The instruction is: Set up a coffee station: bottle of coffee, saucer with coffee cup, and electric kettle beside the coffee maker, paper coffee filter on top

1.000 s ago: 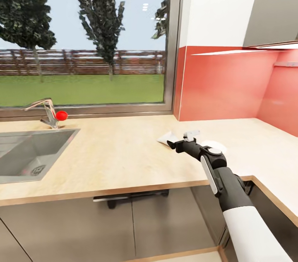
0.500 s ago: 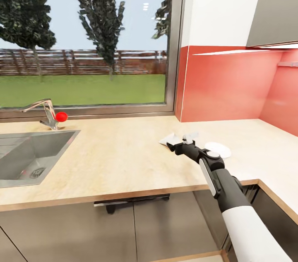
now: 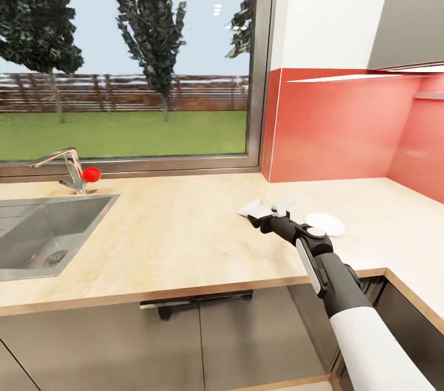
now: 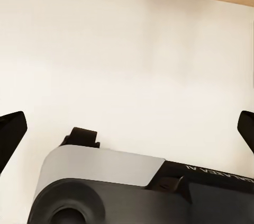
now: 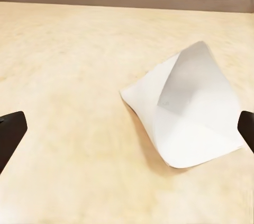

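Closest to the camera in the head view is the right arm (image 3: 345, 298), white sleeve then dark forearm, reaching out over the front edge of the worktop (image 3: 185, 237). Its right gripper (image 3: 271, 213) hangs low over the light wood surface, and the right wrist view has both fingertips (image 5: 10, 134) parked at the far edges of the frame, so the jaws are spread wide with nothing between them.

Just past the gripper lies the paper coffee filter (image 3: 253, 207), a white folded cone flat on the worktop. From the right wrist camera the filter (image 5: 185, 110) sits off toward one finger, with its open flap lifted a bit; the jaws aren't touching it.

A little off to the right of the arm there's the saucer (image 3: 325, 223), a small white disc on the worktop, near the corner where the counter turns.

The left gripper (image 4: 127, 134) looks out at a plain pale surface, with part of the robot's own body at the frame's edge; its dark tips sit wide apart, so it's open too and holding nothing.

Over on the left, the steel sink (image 3: 43, 237) is sunk into the worktop, with a faucet (image 3: 68, 166) behind it carrying a red knob (image 3: 92, 174).

Furthest back: the big window (image 3: 129, 52) with trees, grass and a fence, and the red backsplash (image 3: 345, 126) under a grey cabinet (image 3: 410, 8).
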